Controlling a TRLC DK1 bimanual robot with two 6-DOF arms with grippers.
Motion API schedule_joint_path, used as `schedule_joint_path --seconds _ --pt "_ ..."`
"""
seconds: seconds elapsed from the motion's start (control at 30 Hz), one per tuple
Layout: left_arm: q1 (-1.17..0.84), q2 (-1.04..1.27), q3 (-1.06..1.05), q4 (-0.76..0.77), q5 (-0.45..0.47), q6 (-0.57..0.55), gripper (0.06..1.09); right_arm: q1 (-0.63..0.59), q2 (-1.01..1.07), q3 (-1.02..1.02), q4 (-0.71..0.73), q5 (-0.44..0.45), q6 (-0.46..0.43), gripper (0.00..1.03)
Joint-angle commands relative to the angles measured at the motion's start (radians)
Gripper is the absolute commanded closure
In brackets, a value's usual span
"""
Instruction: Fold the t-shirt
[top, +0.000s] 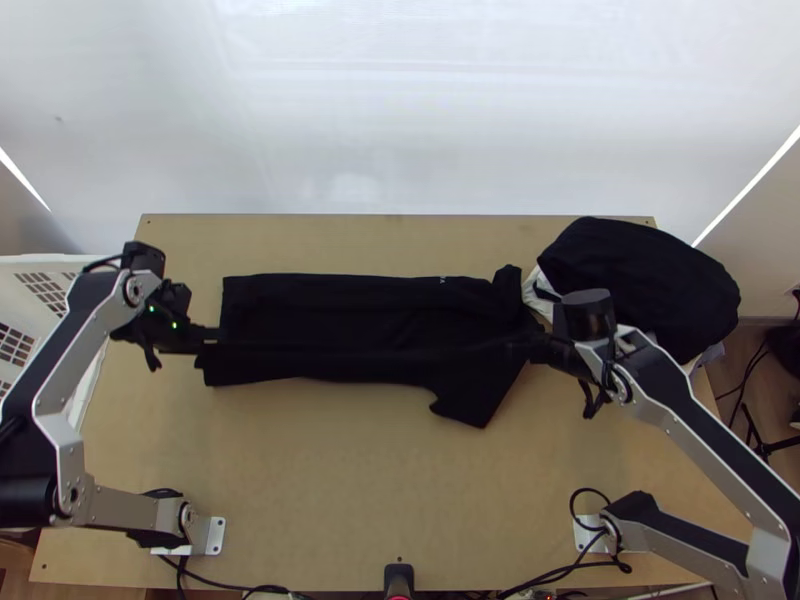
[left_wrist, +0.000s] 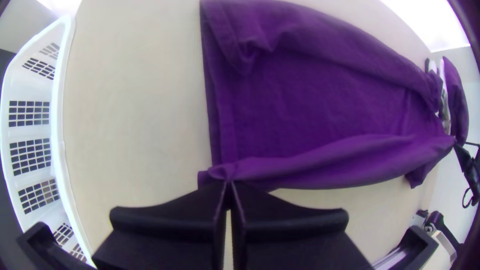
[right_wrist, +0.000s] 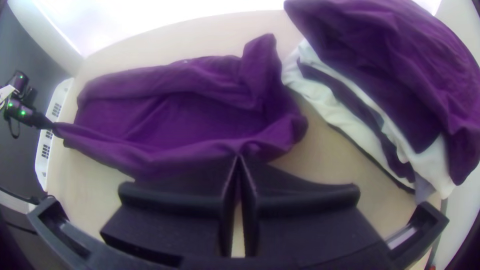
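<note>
The black t-shirt lies across the table as a long strip, its far side folded inward; it looks purple in the wrist views. At the shirt's left end my left gripper is shut on the near edge. My right gripper holds that same edge near the right end, and the cloth between them is drawn into a taut ridge. In the left wrist view the left gripper pinches a bunched bit of shirt. The right wrist view has the right gripper shut on the shirt.
A pile of dark and white clothes sits at the table's far right corner. A white basket stands at the left edge. Bare wooden table lies between the shirt and the near edge.
</note>
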Motion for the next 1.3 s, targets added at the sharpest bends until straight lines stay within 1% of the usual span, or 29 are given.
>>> schedule_joint_path --seconds 0.0,0.2,0.47,0.63,0.87,1.0,1.27 --pt "-0.007 0.111 0.136 -0.002 0.001 -0.052 1.05 -0.009 0.095 0.076 0.052 0.024 -0.007 1.00" --pt "-0.048 0.172 0.217 -0.004 0.001 -0.094 1.05 -0.011 0.196 0.167 0.093 0.053 -0.007 1.00" --pt "-0.054 0.243 0.321 -0.004 0.000 -0.101 1.05 -0.009 0.317 0.253 0.127 0.113 -0.027 1.00" --pt "-0.044 0.302 0.386 -0.004 0.000 -0.109 1.05 -0.009 0.389 0.300 0.133 0.166 -0.033 1.00" --pt "-0.037 0.419 0.473 -0.004 -0.017 -0.161 1.05 -0.009 0.506 0.382 0.136 0.240 -0.032 1.00" --pt "-0.030 0.467 0.502 0.001 -0.026 -0.170 1.05 -0.009 0.556 0.434 0.138 0.280 -0.030 1.00" --pt "0.007 0.494 0.534 0.018 -0.029 -0.172 1.05 -0.020 0.608 0.500 0.138 0.320 -0.030 1.00"
